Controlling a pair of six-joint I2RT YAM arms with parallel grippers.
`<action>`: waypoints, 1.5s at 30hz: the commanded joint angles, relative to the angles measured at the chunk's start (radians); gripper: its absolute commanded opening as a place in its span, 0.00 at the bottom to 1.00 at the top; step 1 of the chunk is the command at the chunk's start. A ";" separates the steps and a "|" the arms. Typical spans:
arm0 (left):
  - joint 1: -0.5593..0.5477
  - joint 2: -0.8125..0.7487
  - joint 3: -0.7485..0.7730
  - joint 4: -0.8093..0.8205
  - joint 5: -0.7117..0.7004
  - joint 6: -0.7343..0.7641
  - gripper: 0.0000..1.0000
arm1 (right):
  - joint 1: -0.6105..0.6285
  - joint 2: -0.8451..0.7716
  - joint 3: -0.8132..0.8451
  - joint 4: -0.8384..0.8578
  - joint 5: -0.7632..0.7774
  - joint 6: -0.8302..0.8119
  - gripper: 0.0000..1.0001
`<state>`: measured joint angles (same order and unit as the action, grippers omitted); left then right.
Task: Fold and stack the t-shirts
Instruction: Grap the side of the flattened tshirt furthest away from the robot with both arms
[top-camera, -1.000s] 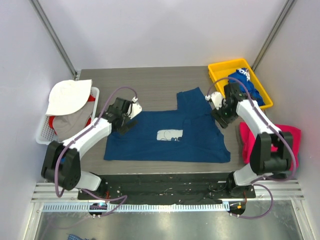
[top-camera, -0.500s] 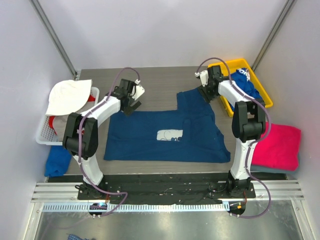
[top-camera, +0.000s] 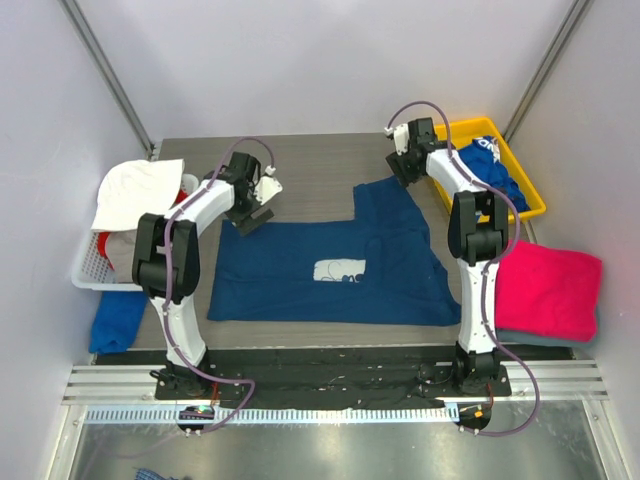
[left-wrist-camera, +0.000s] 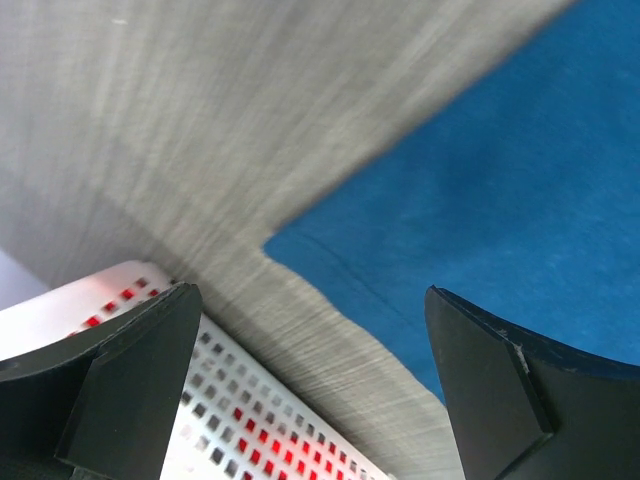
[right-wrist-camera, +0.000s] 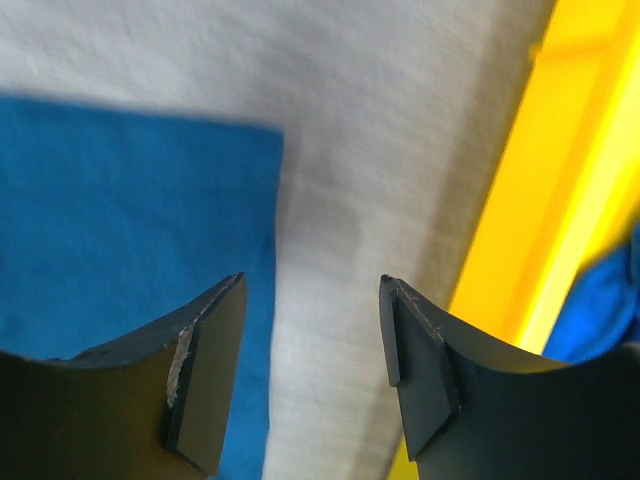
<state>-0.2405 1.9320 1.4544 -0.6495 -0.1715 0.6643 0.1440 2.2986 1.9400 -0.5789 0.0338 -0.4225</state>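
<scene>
The navy t-shirt (top-camera: 330, 262) lies spread flat on the table, its white print (top-camera: 340, 270) facing up. My left gripper (top-camera: 250, 217) hovers open over the shirt's far-left corner (left-wrist-camera: 500, 200), its fingers (left-wrist-camera: 130, 385) straddling bare table and the basket's edge. At the shirt's far-right corner (right-wrist-camera: 130, 220) my right gripper (top-camera: 399, 176) stands open above bare table, empty. A folded magenta-pink t-shirt (top-camera: 548, 290) rests at the right edge. The royal-blue t-shirt (top-camera: 493, 168) sits bunched in the yellow bin (top-camera: 437, 139).
A white perforated basket (top-camera: 88, 268) holding a white garment (top-camera: 135, 188) and other clothes stands at the left, and shows close under the left gripper (left-wrist-camera: 260, 420). The yellow bin's wall (right-wrist-camera: 540, 200) is just right of the right gripper. Blue cloth (top-camera: 118, 318) lies front left.
Both arms swung toward the far side: the left gripper went to the shirt's far-left corner, the right to its far-right corner by the bin. The shirt has not moved.
</scene>
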 joint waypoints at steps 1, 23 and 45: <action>0.006 0.004 0.031 -0.058 0.047 0.032 1.00 | 0.000 0.045 0.128 0.044 -0.084 0.048 0.63; 0.018 -0.022 0.038 -0.093 0.030 0.061 0.99 | 0.000 0.180 0.240 0.068 -0.179 0.130 0.49; 0.086 -0.030 0.007 -0.104 0.056 0.089 0.98 | -0.003 0.151 0.140 0.094 -0.199 0.123 0.01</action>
<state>-0.1867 1.9049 1.4239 -0.7269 -0.1467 0.7406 0.1440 2.4790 2.1189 -0.4992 -0.1703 -0.2886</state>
